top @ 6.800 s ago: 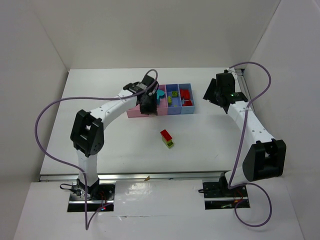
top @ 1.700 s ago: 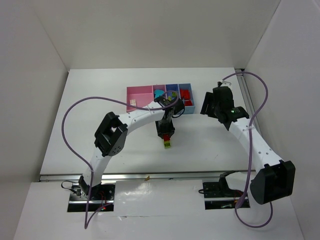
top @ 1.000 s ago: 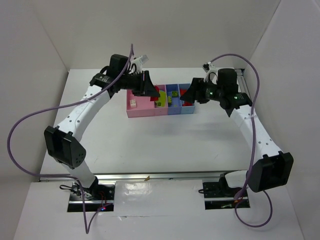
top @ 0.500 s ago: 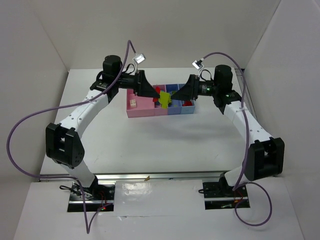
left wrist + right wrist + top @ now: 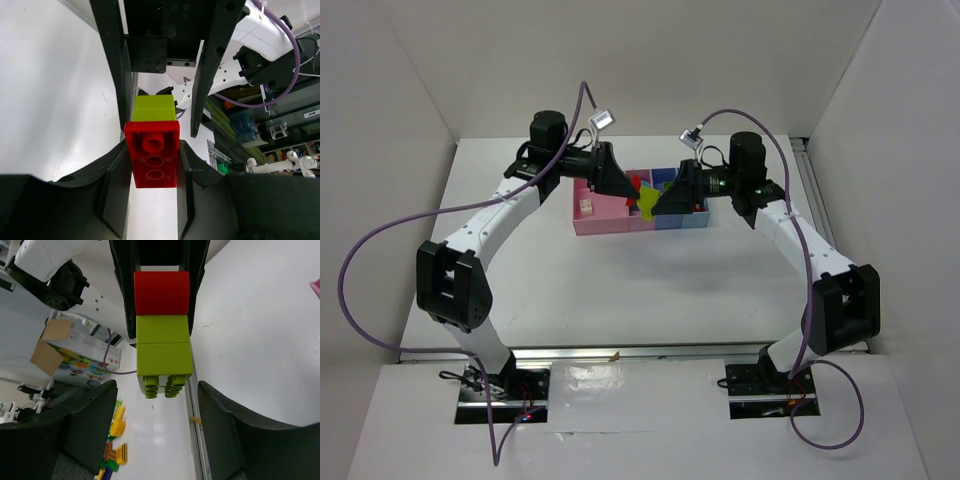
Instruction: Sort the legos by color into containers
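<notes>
I see the row of bins (image 5: 605, 223) sitting on a flat white table (image 5: 620, 290). The row has pink bins at one end and blue bins at the other. White walls (image 5: 650, 70) stand behind the bins and on both sides of them, like a big box. In front of the bins, at the near edge of the table, there is a shiny metal rail (image 5: 650, 352).

Both arms meet up in the air over the middle of the bins. My left gripper (image 5: 152, 167) is squeezed tight on a red brick (image 5: 152, 160). A green brick (image 5: 164, 347) is stuck onto the end of the red one and pokes out toward my other arm. My right gripper (image 5: 157, 390) faces the green brick with its fingers (image 5: 90, 425) spread wide, one on each side. From the right wrist view they do not touch it.

A small tan brick (image 5: 586, 207) lies in the pink bin at the left end of the row. I can see some red and green pieces in the blue bins, but they are too small to count.

Past the table, the right wrist view shows a cardboard box (image 5: 50, 345) and some bright toys (image 5: 116, 440) out in the room.
</notes>
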